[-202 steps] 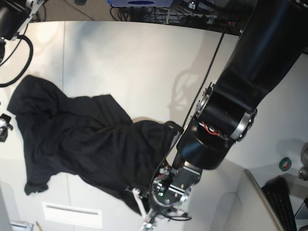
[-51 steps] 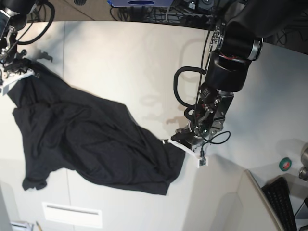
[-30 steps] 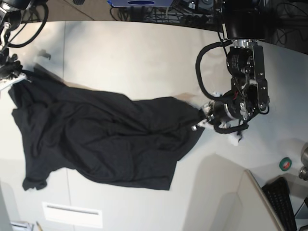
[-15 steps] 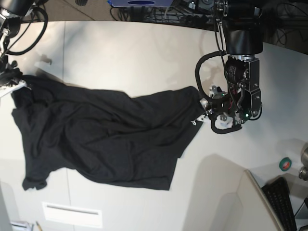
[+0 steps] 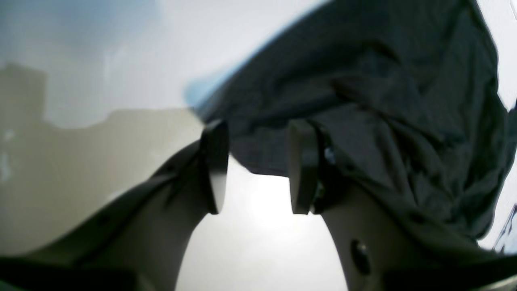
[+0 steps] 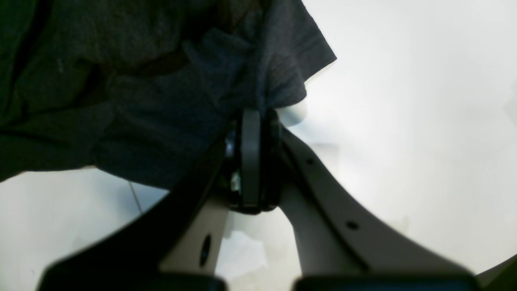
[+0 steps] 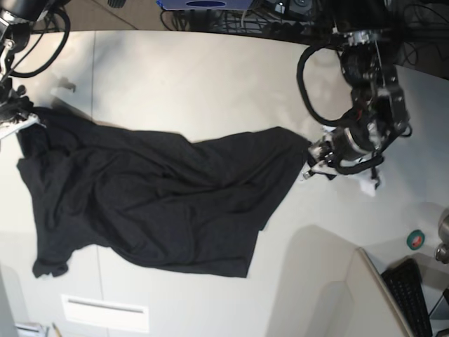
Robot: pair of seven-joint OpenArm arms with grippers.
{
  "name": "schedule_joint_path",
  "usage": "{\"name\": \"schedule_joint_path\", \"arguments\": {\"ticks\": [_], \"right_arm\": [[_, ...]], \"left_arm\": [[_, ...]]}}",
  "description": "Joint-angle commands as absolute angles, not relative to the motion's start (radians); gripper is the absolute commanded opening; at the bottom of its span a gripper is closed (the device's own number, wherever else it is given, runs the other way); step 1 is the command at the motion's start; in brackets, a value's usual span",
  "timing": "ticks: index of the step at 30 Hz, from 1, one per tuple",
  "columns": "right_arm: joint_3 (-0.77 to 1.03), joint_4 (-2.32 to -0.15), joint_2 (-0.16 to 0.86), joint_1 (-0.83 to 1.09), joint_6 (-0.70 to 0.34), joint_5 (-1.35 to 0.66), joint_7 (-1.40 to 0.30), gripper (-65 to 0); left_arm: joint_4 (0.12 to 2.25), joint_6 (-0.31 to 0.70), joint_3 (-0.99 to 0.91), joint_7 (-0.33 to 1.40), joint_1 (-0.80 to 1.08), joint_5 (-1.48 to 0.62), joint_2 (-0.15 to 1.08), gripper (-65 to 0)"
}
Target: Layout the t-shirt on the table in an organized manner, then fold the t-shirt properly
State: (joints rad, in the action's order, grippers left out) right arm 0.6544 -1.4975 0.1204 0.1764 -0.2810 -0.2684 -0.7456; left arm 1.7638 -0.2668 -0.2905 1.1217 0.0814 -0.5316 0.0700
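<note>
The black t-shirt (image 7: 154,196) lies spread and wrinkled over the left half of the off-white table (image 7: 210,84); no print shows. At the shirt's right corner my left gripper (image 7: 312,165) stands open. In the left wrist view its jaws (image 5: 257,137) are apart, with the t-shirt's (image 5: 363,81) edge lying just past the fingertips and nothing pinched. At the far left my right gripper (image 7: 15,121) is shut on the shirt's other end. The right wrist view shows the right gripper (image 6: 252,117) clamped on a bunched fold of the t-shirt (image 6: 141,81).
A green tape roll (image 7: 417,239) and a black keyboard (image 7: 410,295) sit at the right front. A small white rectangular plate (image 7: 105,312) lies near the front edge, below the shirt. Cables run along the table's curved far edge.
My left gripper has opened and let go of the shirt's right corner, drawing slightly right. That corner is now falling toward the table. The right gripper keeps its hold.
</note>
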Motion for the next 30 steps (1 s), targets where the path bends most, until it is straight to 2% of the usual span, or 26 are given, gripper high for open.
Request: {"name": "schedule_joint_path", "arguments": {"ticks": [1, 3, 6, 7, 9, 10, 16, 20, 25, 30], "right_arm": [[0.661, -1.512, 0.137, 0.170, -0.283, -0.274, -0.728, -65.0], [0.661, -1.512, 0.133, 0.170, -0.283, -0.274, -0.728, -65.0], [0.661, -1.512, 0.130, 0.168, -0.283, -0.274, -0.728, -65.0], [0.661, -1.512, 0.130, 0.168, -0.283, -0.274, -0.728, -65.0], [0.661, -1.512, 0.130, 0.168, -0.283, -0.274, -0.728, -65.0], [0.661, -1.512, 0.130, 0.168, -0.283, -0.274, -0.728, -65.0], [0.661, -1.512, 0.130, 0.176, -0.283, -0.274, -0.728, -65.0], [0.661, -1.512, 0.130, 0.186, -0.283, -0.274, -0.725, -65.0], [0.661, -1.512, 0.133, 0.189, -0.283, -0.274, -0.723, -65.0], [0.661, -1.512, 0.133, 0.189, -0.283, -0.274, -0.727, -65.0]], "left_arm": [[1.776, -0.226, -0.294, 1.112, 0.062, -0.579, 0.077, -41.1], [1.724, -0.160, -0.291, 1.112, 0.058, -0.627, 0.079, -41.8], [1.613, -0.134, -0.236, 1.087, 0.012, -0.630, 0.081, -43.6], [1.567, -0.134, -0.202, 1.053, -0.007, -0.630, 0.081, -47.6], [1.471, -0.134, -0.122, 0.993, -0.050, -0.630, 0.087, -60.6], [1.426, -0.134, -0.087, 0.977, -0.073, -0.630, 0.097, -65.0], [1.043, -0.229, 0.056, 0.860, -0.254, -0.630, 0.102, -65.0], [0.819, -0.237, 0.147, 0.737, -0.374, -0.633, 0.094, -65.0], [0.699, -0.239, 0.185, 0.585, -0.469, -0.631, 0.056, -65.0], [0.716, -0.239, 0.185, 0.564, -0.516, -0.638, 0.036, -65.0]]}}
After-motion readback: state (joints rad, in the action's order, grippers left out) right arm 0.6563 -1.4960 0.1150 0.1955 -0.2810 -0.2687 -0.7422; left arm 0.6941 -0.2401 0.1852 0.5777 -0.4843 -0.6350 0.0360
